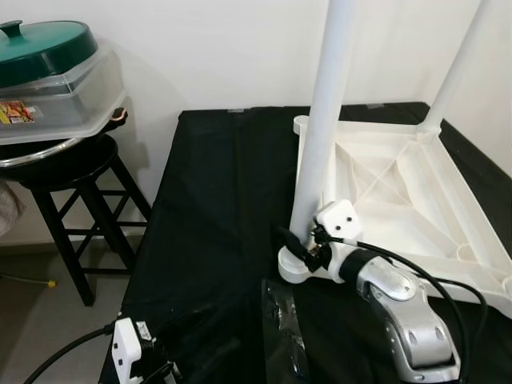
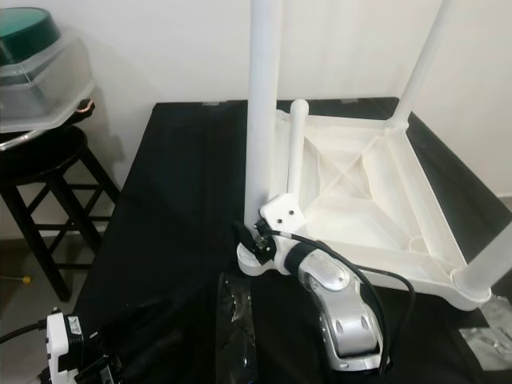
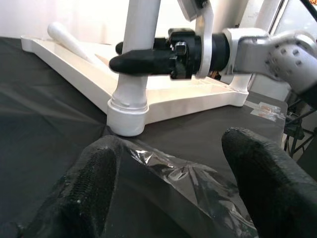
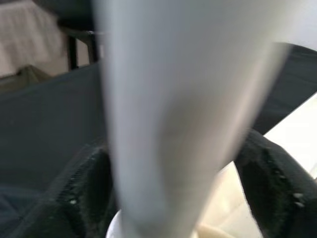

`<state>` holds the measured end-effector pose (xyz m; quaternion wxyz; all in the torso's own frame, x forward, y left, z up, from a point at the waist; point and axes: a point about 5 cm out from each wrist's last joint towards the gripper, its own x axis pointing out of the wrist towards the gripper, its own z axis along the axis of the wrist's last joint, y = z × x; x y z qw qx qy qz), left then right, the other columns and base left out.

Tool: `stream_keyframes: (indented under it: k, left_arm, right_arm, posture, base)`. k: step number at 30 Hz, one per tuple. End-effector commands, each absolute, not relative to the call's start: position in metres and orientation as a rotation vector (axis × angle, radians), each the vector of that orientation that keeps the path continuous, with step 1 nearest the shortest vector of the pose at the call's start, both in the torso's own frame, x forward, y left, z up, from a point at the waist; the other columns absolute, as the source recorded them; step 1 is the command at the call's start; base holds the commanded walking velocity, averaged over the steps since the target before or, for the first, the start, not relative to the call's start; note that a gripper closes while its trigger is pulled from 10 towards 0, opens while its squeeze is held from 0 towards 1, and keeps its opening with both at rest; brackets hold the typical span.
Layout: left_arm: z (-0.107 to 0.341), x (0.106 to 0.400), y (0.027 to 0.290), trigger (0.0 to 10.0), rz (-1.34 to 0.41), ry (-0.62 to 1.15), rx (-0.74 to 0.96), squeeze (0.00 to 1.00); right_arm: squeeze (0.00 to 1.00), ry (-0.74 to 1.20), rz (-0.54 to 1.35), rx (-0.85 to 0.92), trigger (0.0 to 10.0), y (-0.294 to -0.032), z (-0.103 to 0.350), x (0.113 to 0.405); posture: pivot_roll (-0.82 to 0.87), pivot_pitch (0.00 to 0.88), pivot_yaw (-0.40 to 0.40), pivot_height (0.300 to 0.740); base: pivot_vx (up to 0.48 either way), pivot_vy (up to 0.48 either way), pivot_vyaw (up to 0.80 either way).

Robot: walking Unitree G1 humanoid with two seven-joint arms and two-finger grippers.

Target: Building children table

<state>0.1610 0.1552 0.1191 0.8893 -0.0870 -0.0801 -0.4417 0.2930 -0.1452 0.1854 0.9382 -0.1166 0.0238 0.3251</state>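
Low at the near edge of the black-covered table (image 1: 208, 240), the left gripper (image 3: 173, 193) hangs with its two black fingers spread wide and nothing between them, just to the left of a crumpled clear plastic bag (image 2: 238, 320) lying on the cloth. Just beyond the bag, the right gripper (image 1: 300, 244) reaches in from the right, its fingers open around the base of an upright white table leg (image 1: 324, 120), one finger on each side of the tube. That leg stands in the near left corner socket (image 3: 128, 111) of the white tabletop (image 1: 400, 184), which lies upside down on the cloth with its ribbed underside facing up. A second leg (image 1: 456, 68) rises from the far corner, a third (image 2: 496, 264) from the near right corner, and a loose leg (image 2: 296, 148) lies along the tabletop's left edge. Farther left, off the table, a black stool (image 1: 76, 192) carries a clear plastic container (image 1: 60, 104) with a green lid (image 1: 44, 48) on top.
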Motion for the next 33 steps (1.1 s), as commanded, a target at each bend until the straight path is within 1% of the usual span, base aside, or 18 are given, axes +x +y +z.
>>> stream_keyframes:
  k: [1, 2, 3, 4, 5, 6, 7, 9, 10, 11, 14, 15, 16, 22, 26, 31, 32, 33]
  left_arm:
    - [0.115, 0.16, 0.154, 10.0, -0.917, -0.147, -0.198, 0.0]
    - [0.115, 0.16, 0.152, 10.0, -0.917, -0.146, -0.2, 0.0]
    - [0.115, 0.16, 0.152, 10.0, -0.917, -0.146, -0.2, 0.0]
    - [0.115, 0.16, 0.152, 10.0, -0.919, -0.144, -0.201, 0.0]
    - [0.115, 0.16, 0.152, 10.0, -0.919, -0.144, -0.201, 0.0]
    - [0.115, 0.161, 0.151, 10.0, -0.922, -0.143, -0.2, 0.0]
    - [0.115, 0.161, 0.151, 10.0, -0.924, -0.142, -0.199, 0.0]
    - [0.114, 0.162, 0.151, 10.0, -0.929, -0.139, -0.198, 0.0]
    - [0.114, 0.162, 0.151, 10.0, -0.929, -0.139, -0.198, 0.0]
    - [0.114, 0.162, 0.151, 10.0, -0.93, -0.137, -0.198, 0.0]
    - [0.114, 0.162, 0.151, 10.0, -0.93, -0.137, -0.197, 0.0]
    - [0.114, 0.162, 0.151, 10.0, -0.929, -0.137, -0.198, 0.0]
    - [0.114, 0.162, 0.151, 10.0, -0.927, -0.137, -0.198, 0.0]
    - [0.114, 0.161, 0.151, 10.0, -0.922, -0.136, -0.2, 0.0]
    - [0.114, 0.161, 0.151, 10.0, -0.925, -0.135, -0.2, 0.0]
    - [0.114, 0.161, 0.151, 10.0, -0.929, -0.135, -0.201, 0.0]
    - [0.114, 0.161, 0.151, 10.0, -0.93, -0.135, -0.201, 0.0]
    - [0.114, 0.161, 0.151, 10.0, -0.93, -0.135, -0.201, 0.0]
  right_arm:
    - [1.0, 0.006, 0.825, -0.21, 10.0, -0.136, 0.196, 0.288]
    - [0.97, -0.018, 0.964, -0.259, 10.0, -0.136, 0.205, 0.287]
    - [0.97, -0.018, 0.964, -0.259, 10.0, -0.136, 0.205, 0.287]
    - [0.0, -0.015, 1.085, -0.331, 10.0, -0.139, 0.209, 0.288]
    - [0.0, -0.015, 1.085, -0.331, 10.0, -0.139, 0.209, 0.288]
    - [0.0, 0.005, 1.173, -0.371, 10.0, -0.144, 0.212, 0.294]
    - [0.0, 0.024, 1.213, -0.389, 10.0, -0.148, 0.213, 0.298]
    - [0.0, 0.033, 1.234, -0.399, 10.0, -0.153, 0.219, 0.312]
    - [0.0, 0.033, 1.234, -0.399, 10.0, -0.153, 0.219, 0.312]
    - [0.0, 0.028, 1.246, -0.383, 10.0, -0.154, 0.224, 0.32]
    - [0.0, 0.024, 1.253, -0.368, 10.0, -0.154, 0.226, 0.323]
    - [0.0, 0.024, 1.266, -0.346, 5.2, -0.154, 0.228, 0.328]
    - [0.0, 0.038, 1.289, -0.336, 0.0, -0.154, 0.227, 0.331]
    - [0.0, 0.071, 1.377, -0.299, 0.0, -0.156, 0.224, 0.336]
    - [0.0, 0.076, 1.395, -0.294, 0.0, -0.16, 0.221, 0.337]
    - [0.0, 0.068, 1.366, -0.282, 0.0, -0.166, 0.217, 0.331]
    - [0.0, 0.066, 1.299, -0.293, 0.0, -0.166, 0.213, 0.329]
    - [0.0, 0.066, 1.299, -0.293, 0.0, -0.166, 0.213, 0.329]
  posture:
    - [0.03, 0.134, 0.007, 0.74]
    - [0.04, 0.128, 0.009, 0.74]
    - [0.04, 0.128, 0.009, 0.74]
    - [0.05, 0.126, 0.009, 0.74]
    - [0.05, 0.126, 0.009, 0.74]
    - [0.05, 0.122, 0.014, 0.74]
    - [0.05, 0.122, 0.014, 0.74]
    - [0.07, 0.119, 0.016, 0.74]
    - [0.07, 0.119, 0.016, 0.74]
    - [0.07, 0.119, 0.017, 0.74]
    - [0.07, 0.119, 0.017, 0.74]
    - [0.08, 0.121, 0.017, 0.74]
    - [0.08, 0.122, 0.018, 0.74]
    - [0.08, 0.128, 0.018, 0.74]
    - [0.08, 0.132, 0.019, 0.74]
    - [0.06, 0.142, 0.016, 0.74]
    - [0.04, 0.155, 0.005, 0.74]
    - [0.04, 0.155, 0.005, 0.74]
  base:
    - [0.0, 0.0, 0.0]
    - [0.0, 0.0, 0.0]
    - [0.0, 0.0, 0.0]
    - [0.0, 0.0, 0.0]
    - [0.0, 0.0, 0.0]
    - [0.0, 0.0, 0.0]
    - [0.0, 0.0, 0.0]
    - [0.0, 0.0, 0.0]
    - [0.0, 0.0, 0.0]
    - [0.0, 0.0, 0.0]
    - [0.0, 0.0, 0.0]
    - [0.0, 0.0, 0.0]
    - [0.0, 0.0, 0.0]
    - [0.0, 0.0, 0.0]
    - [0.0, 0.0, 0.0]
    - [0.0, 0.0, 0.0]
    - [0.0, 0.0, 0.0]
    - [0.0, 0.0, 0.0]
